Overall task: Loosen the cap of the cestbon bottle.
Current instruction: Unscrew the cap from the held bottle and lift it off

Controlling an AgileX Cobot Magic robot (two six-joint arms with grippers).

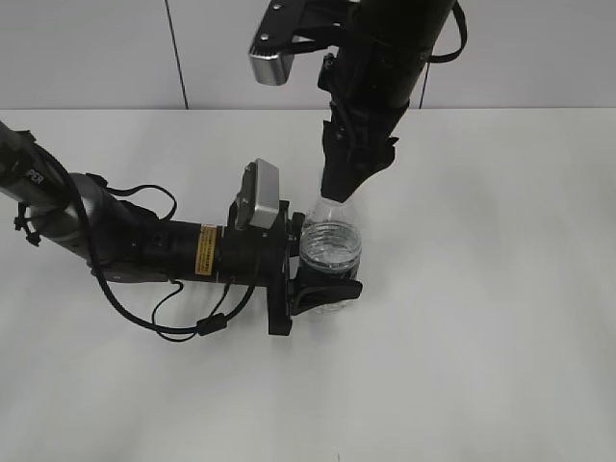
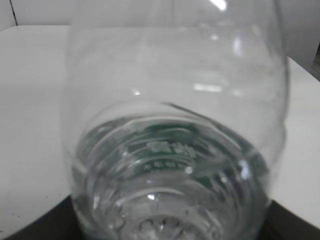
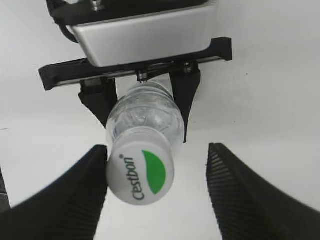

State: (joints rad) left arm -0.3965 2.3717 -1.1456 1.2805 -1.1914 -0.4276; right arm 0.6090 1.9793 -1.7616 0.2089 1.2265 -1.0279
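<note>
There is one cestbon bottle [image 1: 330, 252], one cap [image 3: 140, 174] and two robot arms, each with one end effector, all over a plain white counter [image 1: 500, 289]. The bottle stands near the middle of the counter. It is small and see-through, with ridges around its body, and from up close in the left wrist view you can see water, green colour and white letters through the plastic. The cap is round and white, with a green half-circle and the word "Cestbon" on its top. The left end effector [image 1: 322, 274] comes in from the side, low down, and is clamped around the lower body of the bottle, one black finger on each side. The right end effector [image 3: 157, 187] hangs straight above the bottle, pointing down at the cap. Its two black fingers [image 3: 240, 195] are apart. One finger looks to be just touching the side of the cap, and the other stands off from it with white counter showing in the gap, so it has no grip on the cap.
</note>
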